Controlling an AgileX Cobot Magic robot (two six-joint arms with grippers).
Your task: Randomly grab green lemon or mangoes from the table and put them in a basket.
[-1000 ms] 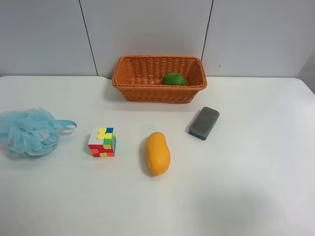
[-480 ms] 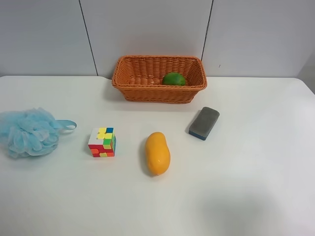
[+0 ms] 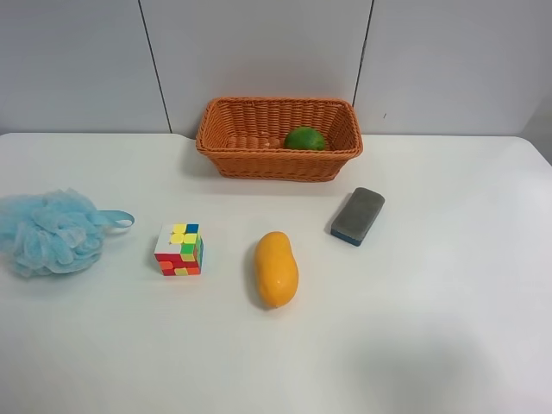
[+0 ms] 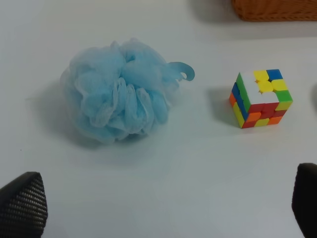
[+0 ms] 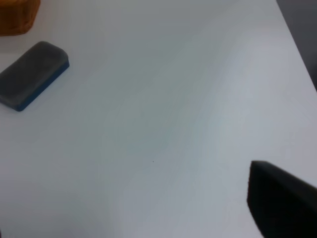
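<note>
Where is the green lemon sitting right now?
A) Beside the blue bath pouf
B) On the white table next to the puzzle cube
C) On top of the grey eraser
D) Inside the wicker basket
D: the exterior high view shows the green lemon lying inside the wicker basket, toward one end, while the mango lies out on the table.

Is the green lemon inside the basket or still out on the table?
Inside. The green lemon sits within the basket, behind its front wall. The mango lies out on the table.
</note>
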